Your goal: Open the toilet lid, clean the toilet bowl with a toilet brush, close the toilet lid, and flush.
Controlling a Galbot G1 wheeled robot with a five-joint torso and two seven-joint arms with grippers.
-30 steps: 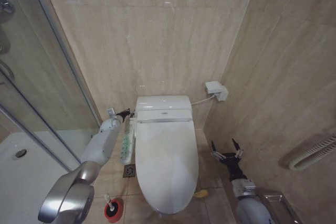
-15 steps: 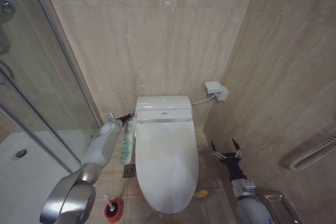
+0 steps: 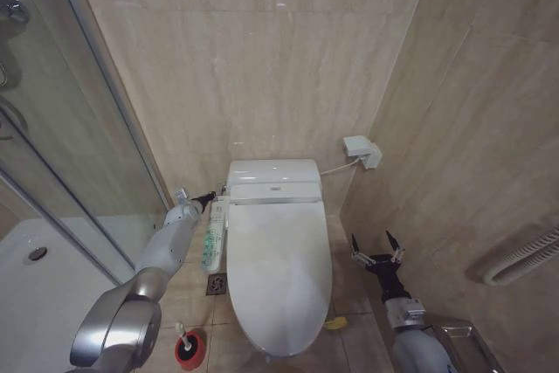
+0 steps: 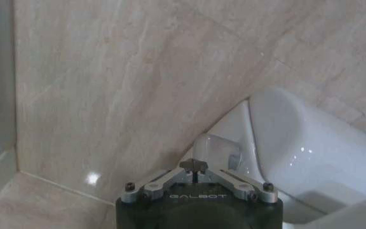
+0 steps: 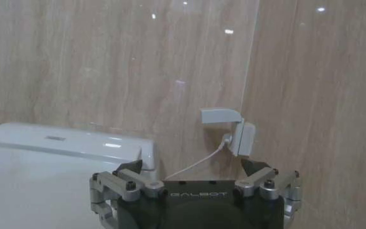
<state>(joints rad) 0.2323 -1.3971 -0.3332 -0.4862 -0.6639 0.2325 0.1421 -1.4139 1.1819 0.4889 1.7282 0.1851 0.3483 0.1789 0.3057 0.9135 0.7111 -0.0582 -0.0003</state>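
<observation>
Beige marbled tile walls [image 3: 279, 58] meet a tiled floor [image 3: 188, 290], with a glass shower screen [image 3: 52, 128] alongside.

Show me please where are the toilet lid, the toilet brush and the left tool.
toilet lid [image 3: 278, 272], head view, middle of the closed cover.
toilet brush [image 3: 188, 347], head view, red holder cup on the floor.
left tool [image 3: 210, 196], head view, its tip beside the toilet's rear.
</observation>
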